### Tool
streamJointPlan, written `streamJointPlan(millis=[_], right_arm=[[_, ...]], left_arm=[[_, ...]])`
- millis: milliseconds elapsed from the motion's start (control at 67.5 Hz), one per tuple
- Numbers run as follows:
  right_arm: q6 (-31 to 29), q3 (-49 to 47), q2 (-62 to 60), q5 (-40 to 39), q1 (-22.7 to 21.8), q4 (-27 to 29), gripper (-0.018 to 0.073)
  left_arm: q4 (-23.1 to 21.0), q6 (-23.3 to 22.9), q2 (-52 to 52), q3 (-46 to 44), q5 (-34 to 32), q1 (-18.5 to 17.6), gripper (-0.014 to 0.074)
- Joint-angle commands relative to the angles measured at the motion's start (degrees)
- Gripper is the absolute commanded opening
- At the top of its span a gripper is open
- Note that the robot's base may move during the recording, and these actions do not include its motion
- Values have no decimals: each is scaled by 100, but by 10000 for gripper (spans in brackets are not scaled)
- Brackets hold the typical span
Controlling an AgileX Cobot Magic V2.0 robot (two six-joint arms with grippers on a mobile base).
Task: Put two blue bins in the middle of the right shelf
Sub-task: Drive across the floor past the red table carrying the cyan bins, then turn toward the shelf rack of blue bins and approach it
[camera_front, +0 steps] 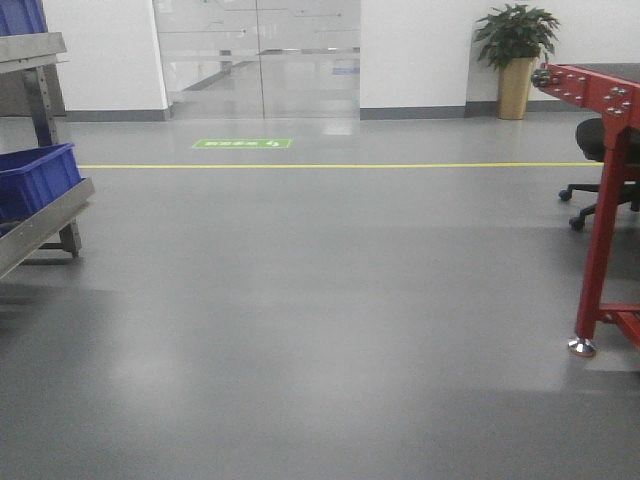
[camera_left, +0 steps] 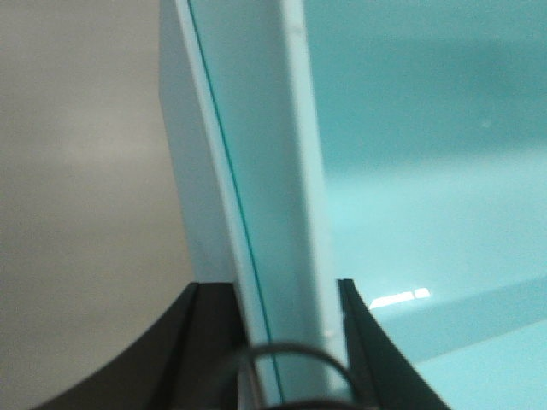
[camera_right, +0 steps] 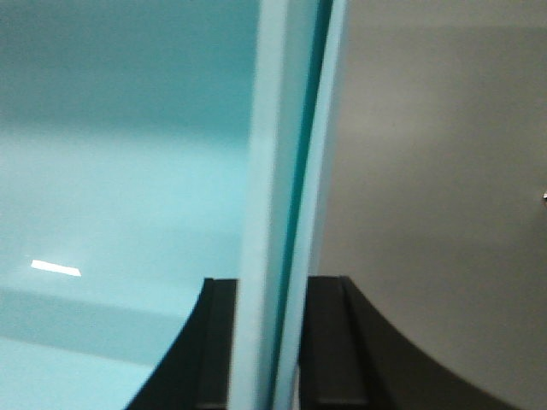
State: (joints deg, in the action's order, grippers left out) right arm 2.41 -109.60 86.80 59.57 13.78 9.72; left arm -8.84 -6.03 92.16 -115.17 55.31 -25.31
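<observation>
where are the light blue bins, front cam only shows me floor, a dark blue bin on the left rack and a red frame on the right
Observer: In the left wrist view, the left tool is shut on a wall of the pale blue bins, one finger on each side.
Operator: and the right arm
Observer: In the right wrist view, the right tool clamps a wall of them in the same way.
Operator: one bin or both
Observer: The gripped wall shows two pale layers with a thin dark seam between them. They look nested, though I cannot be sure.
</observation>
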Motion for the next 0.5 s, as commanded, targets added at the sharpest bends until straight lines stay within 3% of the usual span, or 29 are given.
streamJointPlan(millis=[0, 489], right_arm=[[-83, -111, -67, -520, 12, 205, -154], [-83, -111, -67, -520, 12, 205, -154]], left_arm=[[-442, 96, -92, -110, -429, -52, -111], [-442, 96, -92, -110, -429, -52, -111]])
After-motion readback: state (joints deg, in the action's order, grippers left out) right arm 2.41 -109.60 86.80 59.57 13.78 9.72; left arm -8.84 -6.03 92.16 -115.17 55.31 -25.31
